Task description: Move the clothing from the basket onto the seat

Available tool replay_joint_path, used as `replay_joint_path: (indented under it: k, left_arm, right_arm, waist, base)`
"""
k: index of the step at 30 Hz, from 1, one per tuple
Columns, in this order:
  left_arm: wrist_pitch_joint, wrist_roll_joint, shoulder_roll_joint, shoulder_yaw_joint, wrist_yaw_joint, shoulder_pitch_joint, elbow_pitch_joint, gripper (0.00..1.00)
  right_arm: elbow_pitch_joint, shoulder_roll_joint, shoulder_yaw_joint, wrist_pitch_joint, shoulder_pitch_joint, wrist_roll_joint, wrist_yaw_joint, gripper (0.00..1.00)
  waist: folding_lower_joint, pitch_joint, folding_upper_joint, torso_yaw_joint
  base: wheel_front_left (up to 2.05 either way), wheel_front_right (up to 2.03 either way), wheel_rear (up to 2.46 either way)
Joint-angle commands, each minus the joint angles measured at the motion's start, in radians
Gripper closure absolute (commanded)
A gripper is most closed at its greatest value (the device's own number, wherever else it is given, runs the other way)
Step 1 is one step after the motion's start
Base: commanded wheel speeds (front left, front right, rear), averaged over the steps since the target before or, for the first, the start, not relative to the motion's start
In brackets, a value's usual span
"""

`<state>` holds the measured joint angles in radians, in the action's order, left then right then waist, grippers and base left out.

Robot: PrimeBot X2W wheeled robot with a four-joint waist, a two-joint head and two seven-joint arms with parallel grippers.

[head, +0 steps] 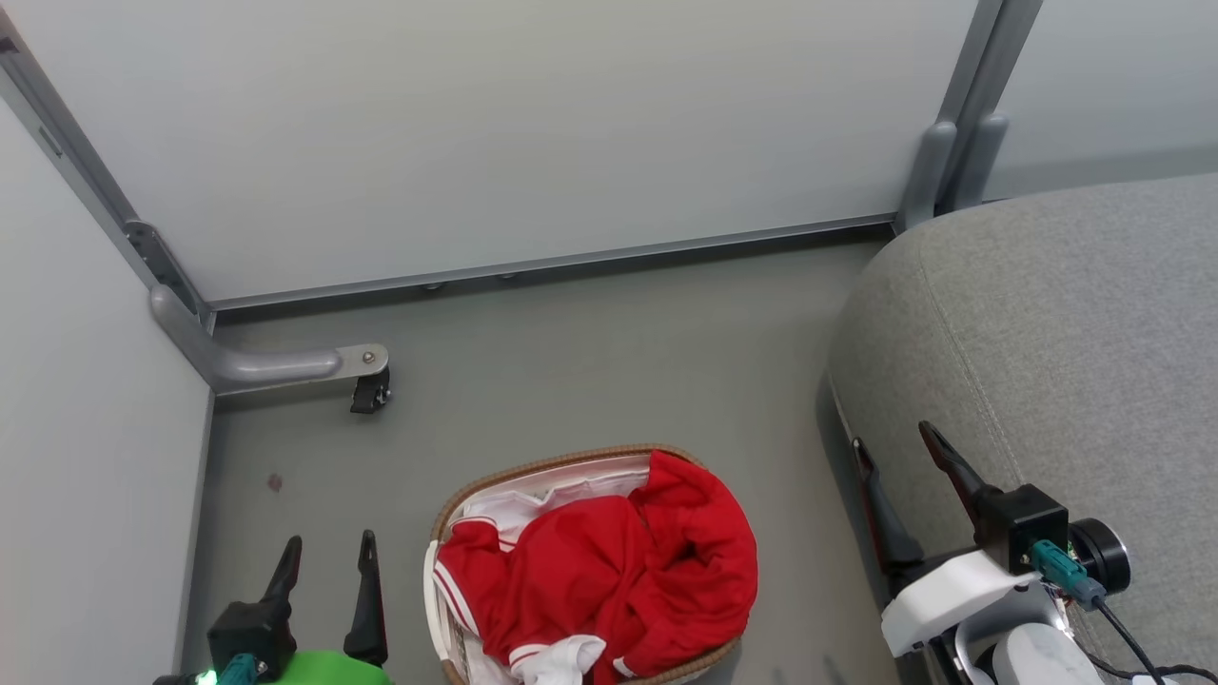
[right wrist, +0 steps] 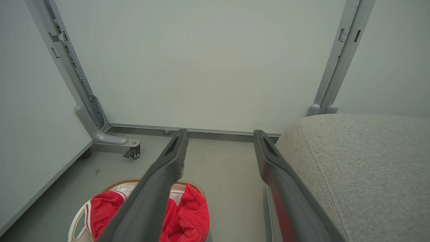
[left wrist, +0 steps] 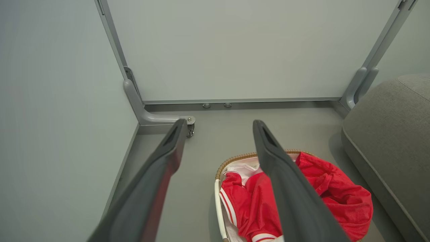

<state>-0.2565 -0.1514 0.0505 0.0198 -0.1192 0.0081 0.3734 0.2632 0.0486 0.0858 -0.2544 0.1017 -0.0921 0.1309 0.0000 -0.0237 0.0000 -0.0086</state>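
Head view: the clothing (head: 609, 571), a crumpled red garment with white panels and striped trim, lay heaped in the basket (head: 561, 460), covering most of its opening and spilling over the rim on the side nearer the seat (head: 1066, 333); a strip of white liner (head: 533, 499) showed along the far edge. The basket stood on the grey floor (head: 571, 362), apart from the seat. The left claw (head: 330, 538) was at the lower left, fingers apart and empty, just beside the basket and clear of the clothing. The right claw (head: 893, 435) was at the lower right against the seat's rounded edge, fingers apart and empty, well apart from the clothing. A pale panel wall (head: 523, 124) closed the far side, with a caster foot (head: 371, 390) at its left corner. Left wrist view: the two dark fingers stood spread with nothing between them; the clothing lay in the basket below and beyond, partly hidden by the right-hand finger, the seat at the frame's right edge. Right wrist view: the fingers stood spread, holding nothing; the clothing in the basket lay at the lower left, partly behind the left-hand finger, and the seat lay to the right, behind the right-hand finger.
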Motion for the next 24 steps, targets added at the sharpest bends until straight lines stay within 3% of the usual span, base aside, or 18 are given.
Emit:
replay_joint_path:
  k: [1, 10, 24]
  left_arm:
    - [-0.006, 0.01, 0.001, 0.013, -0.004, -0.011, 0.008, 0.0]
    - [-0.008, -0.012, 0.003, 0.093, -0.013, -0.133, 0.058, 0.0]
    - [-0.008, -0.113, 0.105, 0.29, -0.013, -0.386, 0.155, 0.0]
  right_arm:
    - [-0.009, 0.004, 0.003, -0.009, 0.008, 0.019, 0.0, 0.0]
    - [-0.054, 0.004, 0.024, -0.012, 0.093, 0.038, 0.0, 0.0]
    - [-0.158, 0.004, 0.029, -0.012, 0.268, 0.0, 0.0, 0.0]
  waist:
    - [0.0, -0.031, 0.0, -0.004]
    - [0.0, -0.197, 0.0, -0.029]
    - [0.0, -0.484, 0.0, -0.11]
  base:
    - [0.0, 0.0, 0.0]
    - [0.0, 0.0, 0.0]
    - [0.0, 0.0, 0.0]
